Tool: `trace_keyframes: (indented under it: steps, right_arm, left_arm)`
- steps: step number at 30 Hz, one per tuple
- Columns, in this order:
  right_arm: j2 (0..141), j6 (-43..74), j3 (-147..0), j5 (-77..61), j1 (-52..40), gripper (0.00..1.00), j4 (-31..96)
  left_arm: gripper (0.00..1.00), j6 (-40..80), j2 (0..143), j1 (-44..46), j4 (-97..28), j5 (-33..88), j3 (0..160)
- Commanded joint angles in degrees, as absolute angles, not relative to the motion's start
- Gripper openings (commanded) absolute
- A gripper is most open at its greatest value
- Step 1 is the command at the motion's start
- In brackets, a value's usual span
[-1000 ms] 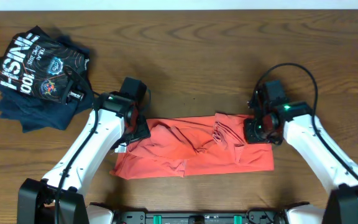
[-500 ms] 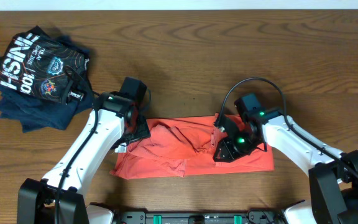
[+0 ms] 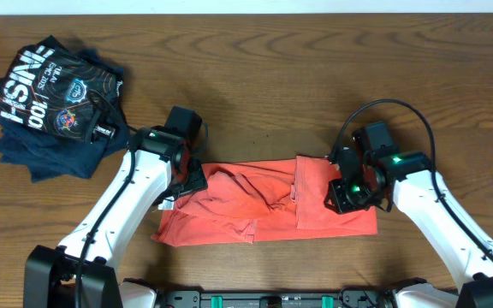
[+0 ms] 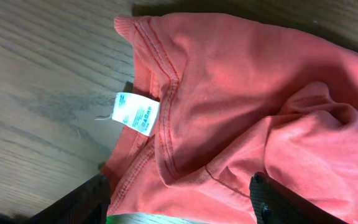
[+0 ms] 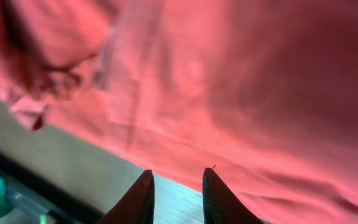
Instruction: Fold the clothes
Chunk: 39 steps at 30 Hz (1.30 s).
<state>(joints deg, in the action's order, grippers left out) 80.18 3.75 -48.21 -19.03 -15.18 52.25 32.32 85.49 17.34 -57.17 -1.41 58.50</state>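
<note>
The T-shirt (image 3: 264, 214) lies long axis side to side between my arms — right gripper (image 5: 178, 174), narrowed but empty, over its right end, left gripper (image 3: 188, 178), spread wide, at the collar.

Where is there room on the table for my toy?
Bare table stretches across the far side, right of the dark shirt pile and beyond the orange T-shirt. Crowded: the near middle, with T-shirt, left arm and right arm.
</note>
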Motion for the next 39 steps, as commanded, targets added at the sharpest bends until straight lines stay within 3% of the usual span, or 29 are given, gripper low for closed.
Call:
trace_keyframes:
  steps: [1,6,14,24,29,39]
  right_arm:
    - [81.62,8.62,-47.64,-10.44,-14.41,0.25,52.31]
    - [85.19,16.08,-44.38,-2.94,-14.41,0.25,49.08]
    - [92.92,15.81,-42.17,0.38,-14.41,0.28,36.29]
    - [97.32,11.16,-43.55,4.62,-13.08,0.34,17.47]
    - [96.40,4.14,-48.64,-3.20,-13.50,0.48,25.19]
    - [91.64,1.54,-55.68,-13.65,-15.07,0.50,40.77]
  left_arm:
    - [0.73,31.79,85.08,17.10,-57.36,0.25,58.22]
    - [0.74,31.79,85.08,17.10,-57.36,0.47,58.22]
    - [0.74,31.81,85.08,17.10,-56.47,0.95,58.22]
    - [0.74,31.81,85.08,17.10,-46.06,4.12,58.22]
    - [0.74,31.79,85.08,17.10,-46.17,4.12,58.22]
    - [0.74,31.79,85.08,17.10,-48.95,4.08,58.22]
